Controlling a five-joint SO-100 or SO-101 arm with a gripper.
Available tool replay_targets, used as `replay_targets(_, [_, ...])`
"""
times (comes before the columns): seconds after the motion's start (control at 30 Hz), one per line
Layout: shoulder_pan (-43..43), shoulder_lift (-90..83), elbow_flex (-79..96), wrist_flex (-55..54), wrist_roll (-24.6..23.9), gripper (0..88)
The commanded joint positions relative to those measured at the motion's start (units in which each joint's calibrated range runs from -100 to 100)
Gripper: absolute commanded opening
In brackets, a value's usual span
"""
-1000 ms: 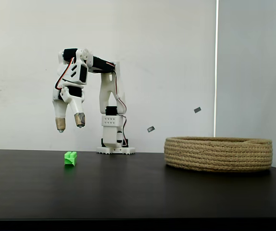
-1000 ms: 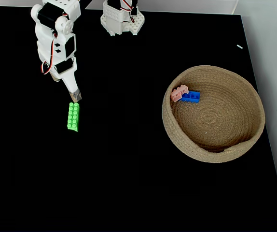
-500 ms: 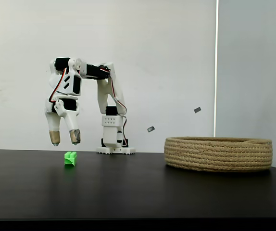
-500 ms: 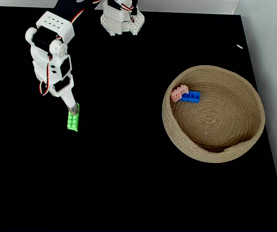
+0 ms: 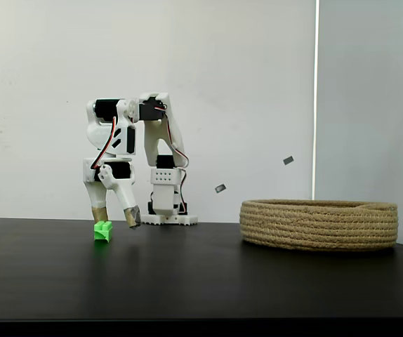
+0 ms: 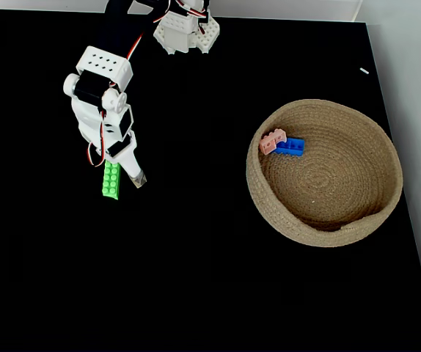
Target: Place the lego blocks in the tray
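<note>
The gripper (image 5: 116, 217) was found spread open low over the table (image 6: 196, 279), its fingers close by the green brick (image 6: 111, 180) at left, while the pink brick (image 6: 272, 141) and blue brick (image 6: 290, 147) were lodged in the basket (image 6: 357, 220) at right.

Green brick (image 6: 111, 180) tabled; pink (image 6: 272, 141), blue (image 6: 290, 147) in basket (image 6: 320, 236).

Spread claw (image 6: 117, 178) by green brick (image 6: 111, 181)

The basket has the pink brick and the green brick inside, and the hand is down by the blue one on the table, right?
Colours swapped. In the fixed view from above, the basket holds the pink brick and blue brick. The hand is down by the green brick.
</note>
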Motion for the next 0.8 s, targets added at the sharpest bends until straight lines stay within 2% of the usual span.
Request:
replay_targets(0.0, [0.6, -2.2, -1.4, -1.9, 0.4, 33.6])
replay_targets(0.4, [3.1, -1.7, -1.4, -5.3, 3.1, 34.8])
replay_targets(0.77, [4.4, 0.3, -4.2, -8.7, 2.6, 38.9])
